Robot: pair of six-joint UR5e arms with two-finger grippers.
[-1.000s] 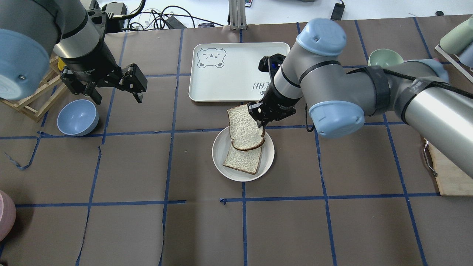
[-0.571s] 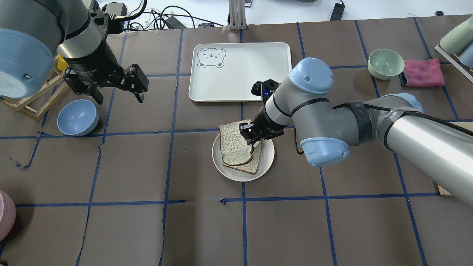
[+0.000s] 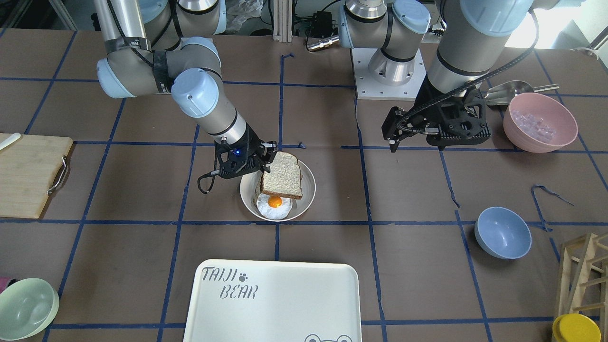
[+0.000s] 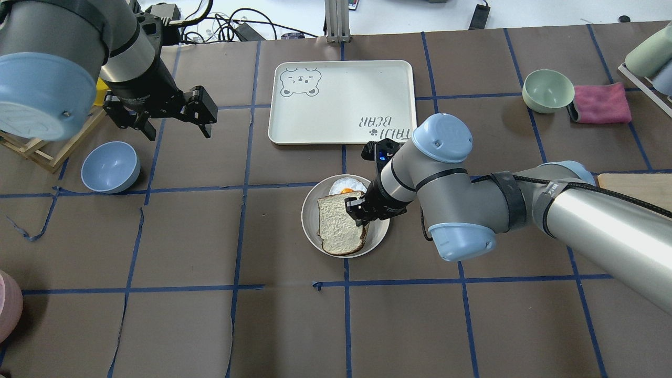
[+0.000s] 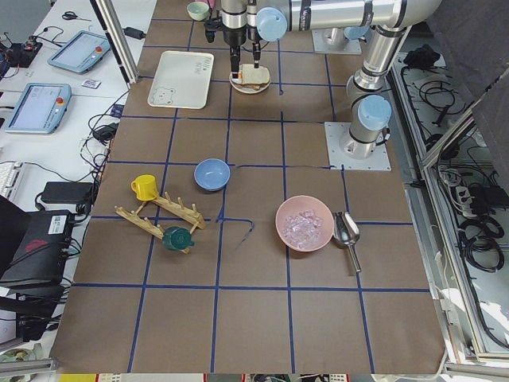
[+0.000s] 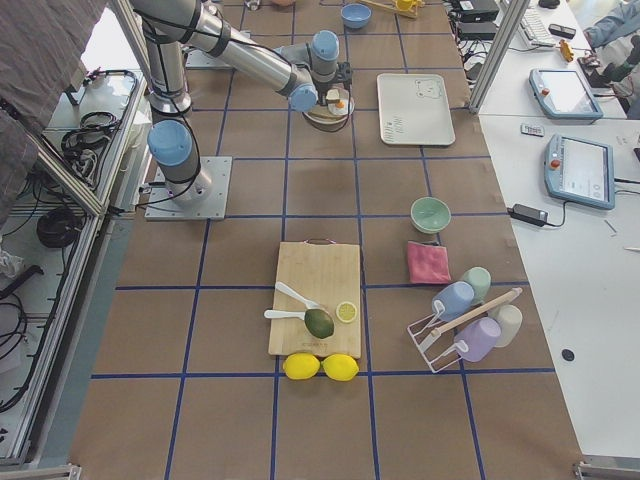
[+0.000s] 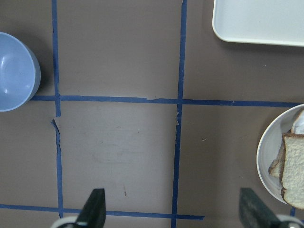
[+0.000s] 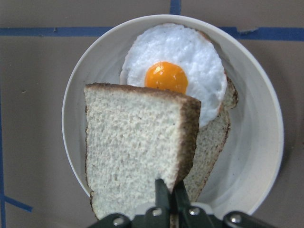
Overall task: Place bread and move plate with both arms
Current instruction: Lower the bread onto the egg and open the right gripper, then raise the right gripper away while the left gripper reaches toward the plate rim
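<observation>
The cream plate point(image 4: 311, 210) sits mid-table and holds a tan slice topped with a fried egg point(image 4: 347, 186). My right gripper point(image 4: 359, 211) is shut on the edge of the bread point(image 4: 338, 228), a dark-crusted slice held tilted over the plate's near half. The right wrist view shows the bread point(image 8: 137, 152) in front of the egg point(image 8: 166, 76) and lower slice point(image 8: 213, 147), inside the plate's rim point(image 8: 266, 142). Whether the bread touches the lower slice I cannot tell. My left gripper point(image 4: 177, 127) is open and empty, raised far to the plate's left.
The white TAIJI BEAR tray point(image 4: 341, 100) lies just beyond the plate. A blue bowl point(image 4: 110, 167) and a wooden rack point(image 4: 31, 147) are at the left. A green bowl point(image 4: 548, 90), a pink cloth point(image 4: 601, 102) and a cutting board point(image 4: 630, 181) are at the right.
My right gripper carried the bread from the plate's far edge toward the robot and lower over the plate, so the egg now shows. My left gripper shifted slightly away and stayed open.
</observation>
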